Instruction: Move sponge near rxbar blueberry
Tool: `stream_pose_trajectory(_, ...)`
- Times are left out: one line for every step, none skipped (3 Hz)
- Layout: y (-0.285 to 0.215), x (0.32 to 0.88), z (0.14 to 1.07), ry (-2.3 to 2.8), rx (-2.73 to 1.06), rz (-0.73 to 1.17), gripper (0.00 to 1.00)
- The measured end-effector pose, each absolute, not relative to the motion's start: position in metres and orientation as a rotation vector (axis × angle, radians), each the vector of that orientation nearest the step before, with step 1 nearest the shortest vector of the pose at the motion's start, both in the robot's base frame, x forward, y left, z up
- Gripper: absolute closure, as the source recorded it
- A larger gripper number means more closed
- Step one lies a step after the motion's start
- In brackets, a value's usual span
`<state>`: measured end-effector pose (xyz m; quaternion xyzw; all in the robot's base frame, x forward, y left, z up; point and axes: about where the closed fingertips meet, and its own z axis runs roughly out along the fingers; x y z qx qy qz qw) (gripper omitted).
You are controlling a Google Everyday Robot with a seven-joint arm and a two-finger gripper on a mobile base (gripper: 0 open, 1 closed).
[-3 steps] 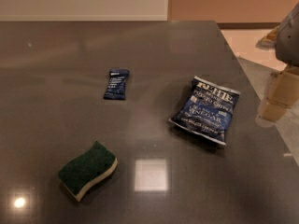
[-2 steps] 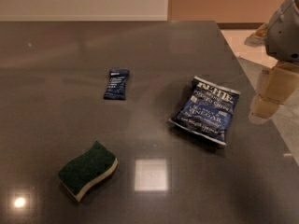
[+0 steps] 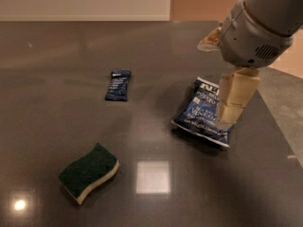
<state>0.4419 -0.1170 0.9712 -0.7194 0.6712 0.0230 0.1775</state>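
The dark, glossy surface [image 3: 57, 46] fills the view. The tool [image 3: 228, 119] hangs at the right, over the right edge of a crinkly blue-and-white chip bag [image 3: 201, 112] — open or closed, I cannot tell. Well to the tool's left and nearer the camera lies the sponge [image 3: 89, 172], green side up. The rxbar blueberry [image 3: 118, 84] lies flat to the tool's left, slightly farther back — well apart from the sponge.
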Motion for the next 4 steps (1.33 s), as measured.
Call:
stream_pose_trajectory(-0.095, 0.440, 0.967, 1.821, -2.100, 0.096, 0.00)
stream_pose_trajectory(-0.046, 0.424, 0.944, 1.664, -2.231, 0.195, 0.00)
stream_pose_trajectory(0.002, 0.401, 0.912, 1.532, -2.356, 0.316, 0.00)
stream_pose_trajectory(0.033, 0.384, 0.891, 1.450, -2.436, 0.396, 0.00)
